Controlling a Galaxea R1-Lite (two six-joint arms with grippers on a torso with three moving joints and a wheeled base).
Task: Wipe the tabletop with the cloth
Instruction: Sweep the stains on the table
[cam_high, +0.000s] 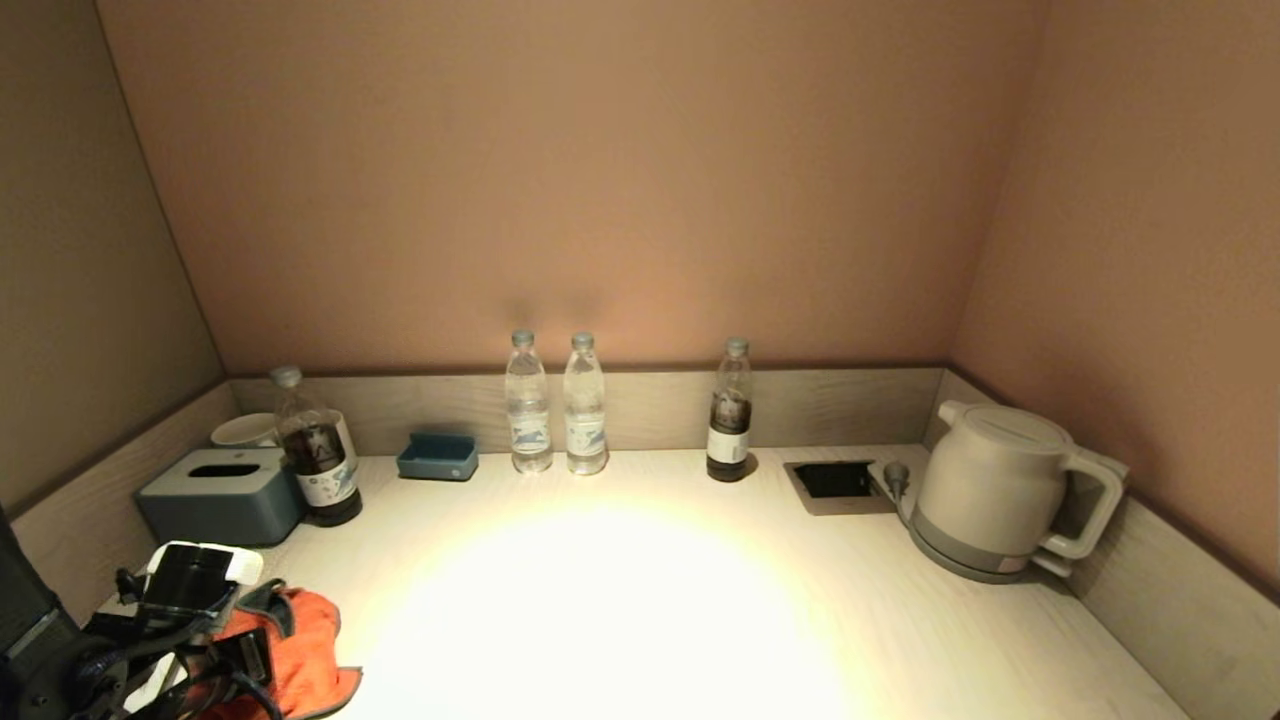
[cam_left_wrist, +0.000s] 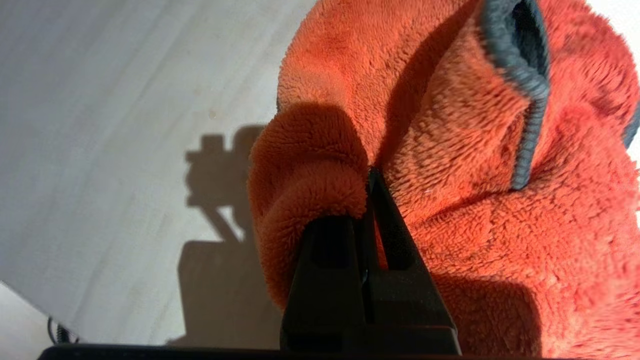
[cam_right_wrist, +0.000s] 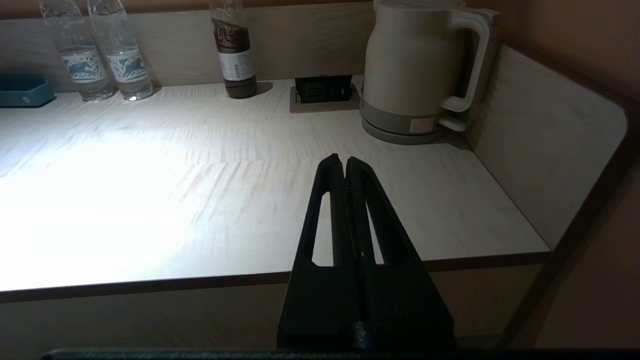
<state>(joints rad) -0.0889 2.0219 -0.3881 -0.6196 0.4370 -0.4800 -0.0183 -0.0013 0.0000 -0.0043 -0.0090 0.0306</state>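
Note:
The orange cloth with its dark grey edge lies bunched on the near left corner of the pale tabletop. My left gripper sits on it. In the left wrist view the left gripper is shut on a fold of the cloth, which rests on the tabletop. My right gripper is shut and holds nothing. It hangs just off the front edge of the tabletop, toward the right side, and does not show in the head view.
Along the back rim stand a blue-grey tissue box, a cup, a dark bottle, a blue tray, two water bottles, another dark bottle, a socket recess and a kettle.

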